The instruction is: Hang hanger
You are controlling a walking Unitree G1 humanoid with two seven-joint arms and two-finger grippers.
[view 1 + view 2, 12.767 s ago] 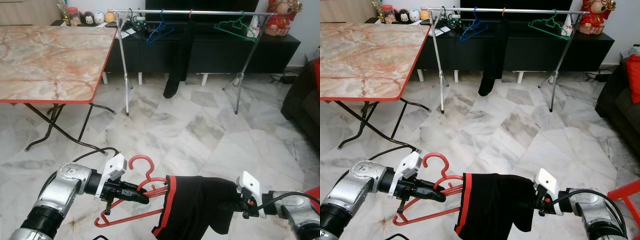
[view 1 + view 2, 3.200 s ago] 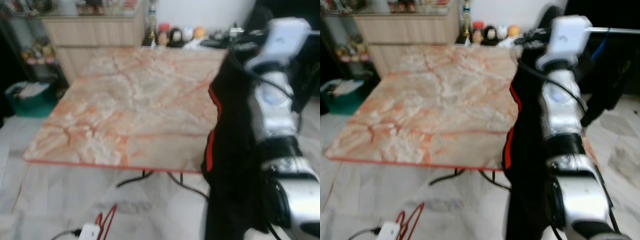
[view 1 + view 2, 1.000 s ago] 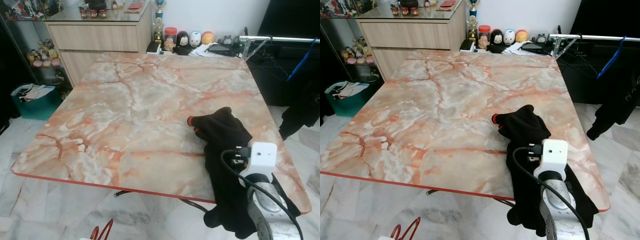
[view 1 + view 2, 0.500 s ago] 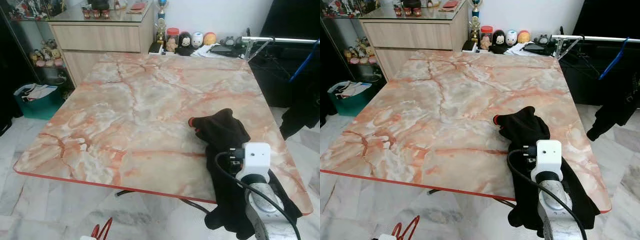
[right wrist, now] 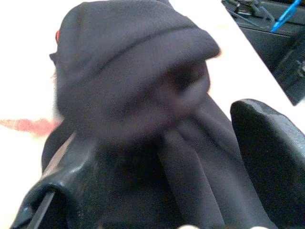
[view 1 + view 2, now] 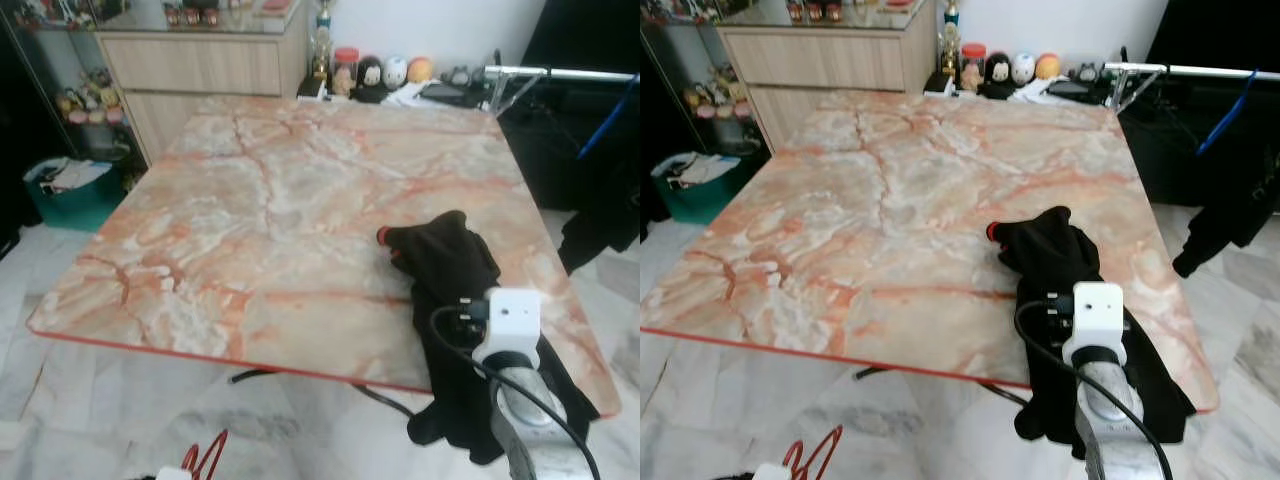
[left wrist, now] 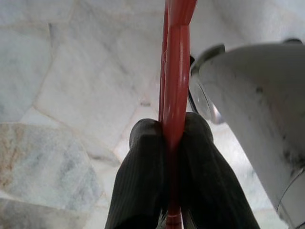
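Two grippers are mine to watch. My left gripper (image 7: 174, 143) hangs low over the pale marble floor (image 7: 71, 86), its fingers (image 7: 143, 181) pinched together on the red hanger (image 7: 175, 95), whose loops peek up at the bottom edge of the head view. My right gripper (image 5: 162, 157) sits over the black garment (image 6: 450, 270), fingers spread apart with cloth bunched between them. That garment lies on the near right part of the marble table (image 6: 250, 200) and droops over its edge.
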